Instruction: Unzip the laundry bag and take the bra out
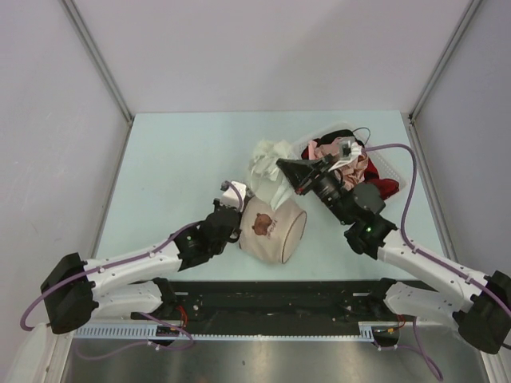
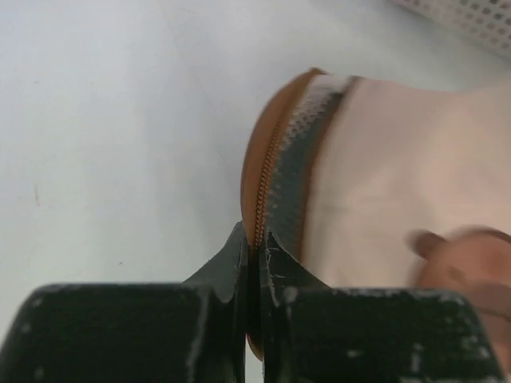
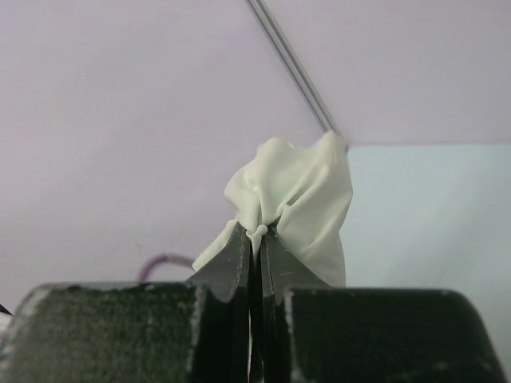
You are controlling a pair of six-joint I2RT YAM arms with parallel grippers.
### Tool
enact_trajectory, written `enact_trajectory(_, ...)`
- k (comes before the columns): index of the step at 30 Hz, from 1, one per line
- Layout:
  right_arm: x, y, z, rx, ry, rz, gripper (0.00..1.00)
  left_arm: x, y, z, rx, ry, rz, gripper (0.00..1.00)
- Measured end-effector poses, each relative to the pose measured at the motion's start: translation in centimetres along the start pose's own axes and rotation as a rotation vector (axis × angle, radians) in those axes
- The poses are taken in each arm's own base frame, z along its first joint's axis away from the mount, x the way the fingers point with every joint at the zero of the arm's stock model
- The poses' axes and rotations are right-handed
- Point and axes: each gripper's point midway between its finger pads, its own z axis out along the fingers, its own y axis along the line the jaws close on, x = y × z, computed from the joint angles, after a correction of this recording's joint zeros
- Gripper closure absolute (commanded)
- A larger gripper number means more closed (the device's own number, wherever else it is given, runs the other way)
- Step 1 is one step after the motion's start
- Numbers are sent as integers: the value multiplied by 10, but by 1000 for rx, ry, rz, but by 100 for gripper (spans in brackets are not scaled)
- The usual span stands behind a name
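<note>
The left gripper (image 2: 254,239) is pinched shut on the brown zippered rim of the laundry bag (image 1: 267,227). The bag lies on its side on the surface (image 1: 176,159), its closed base facing toward the right arm. The right gripper (image 3: 257,231) is clamped on a bunch of the bra (image 3: 299,199) and holds it up just behind the bag, near a clear tray (image 1: 393,166) of garments.
</note>
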Motion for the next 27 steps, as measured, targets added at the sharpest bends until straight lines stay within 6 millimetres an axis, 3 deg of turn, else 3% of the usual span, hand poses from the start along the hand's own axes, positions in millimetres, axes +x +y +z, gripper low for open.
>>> enact_trajectory(6,-68,32,8,-80,-162,-15,100,5,9,-4,-48,30,40,100)
enact_trajectory(10,-106,24,-4,9,-252,-83,100,-3,16,-8,-78,16,50,99)
enact_trajectory(13,-137,-18,-17,201,-298,-149,100,-17,27,-16,-110,-3,65,99)
enact_trajectory(14,-151,-42,-23,294,-309,-180,100,-30,33,-19,-130,-14,77,99)
enact_trajectory(15,-157,-55,-27,343,-317,-190,100,-40,36,-20,-141,-25,79,100)
enact_trajectory(18,-171,-130,-51,561,-282,-222,100,-85,52,-26,-202,-92,86,100)
enact_trajectory(20,-165,-174,-66,672,-219,-213,100,-112,66,-31,-251,-140,93,100)
enact_trajectory(22,-147,-206,-74,746,-127,-190,100,-132,77,-36,-294,-174,108,100)
enact_trajectory(25,-118,-230,-84,795,1,-154,100,-153,88,-44,-342,-209,152,100)
enact_trajectory(27,-108,-235,-87,799,50,-144,100,-160,92,-48,-362,-222,179,100)
